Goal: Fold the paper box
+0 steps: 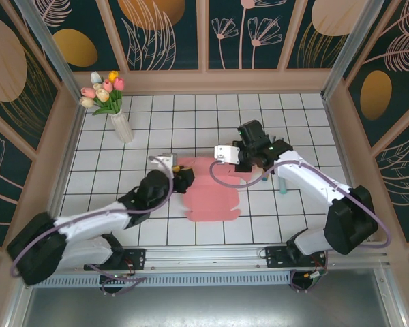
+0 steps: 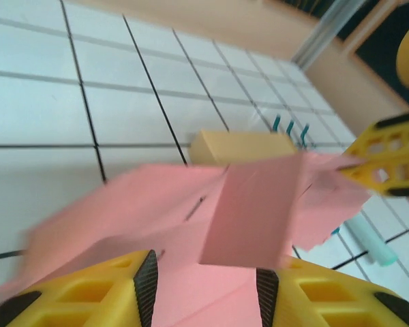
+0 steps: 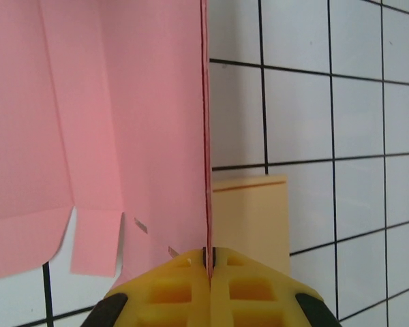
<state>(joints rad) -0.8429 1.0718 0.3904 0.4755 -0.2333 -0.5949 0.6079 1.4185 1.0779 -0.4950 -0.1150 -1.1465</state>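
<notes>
At the middle of the white tiled table lies the paper box, a pink die-cut blank, mostly flat, with its far right edge lifted. I judge it very light and thin, stiff only across its panels and ready to bend at the scored creases. Pulled hard, it would likely buckle or tear at the slits and small tabs, and on smooth tile it would probably slide rather than resist. The right gripper is clamped tight on the lifted edge, the sheet showing edge-on between its yellow fingers. That looks a sound hold, on a panel margin away from the tabs. The left gripper is raised at the sheet's left side with its jaws spread apart, pink paper lying between the black pads and one flap standing up ahead of them; it grips nothing. A good second hold, I think, would be a whole panel close to a crease, not a loose tab. A beige block stands just beside the raised edge and a teal stick lies near on the right, both close enough to snag a swinging flap. A vase of tulips stands well apart at the far left, and low wooden walls ring the table.
</notes>
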